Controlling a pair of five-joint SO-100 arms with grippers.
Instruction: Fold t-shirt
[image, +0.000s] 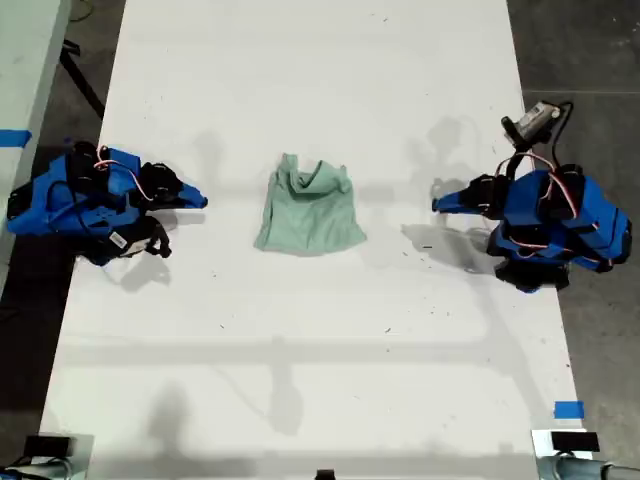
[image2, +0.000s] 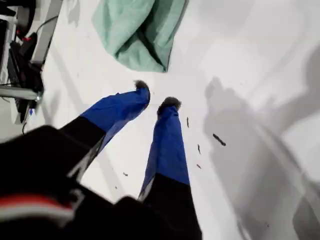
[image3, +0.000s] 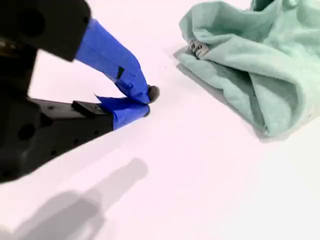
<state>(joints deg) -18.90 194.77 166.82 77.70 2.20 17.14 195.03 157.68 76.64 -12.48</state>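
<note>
The t-shirt (image: 308, 212), pale mint green, lies bunched and partly folded in the middle of the white table, touched by neither gripper. My first gripper (image: 437, 204) rests low at the exterior view's right, pointing at the cloth. Its blue fingers stand open by a narrow gap, empty, a short way from a corner of the t-shirt (image2: 137, 30), as the first wrist view of the gripper (image2: 156, 95) shows. My second gripper (image: 203, 201) sits at the exterior view's left. It (image3: 149, 100) is shut on nothing, apart from the t-shirt (image3: 255, 65), whose neck label shows.
The white table (image: 320, 350) spreads bare around the cloth, with small dark specks (image2: 218, 140) near my first gripper. Blue tape (image: 568, 409) marks the exterior view's lower right, and clamps sit along the near edge. Dark floor borders both sides.
</note>
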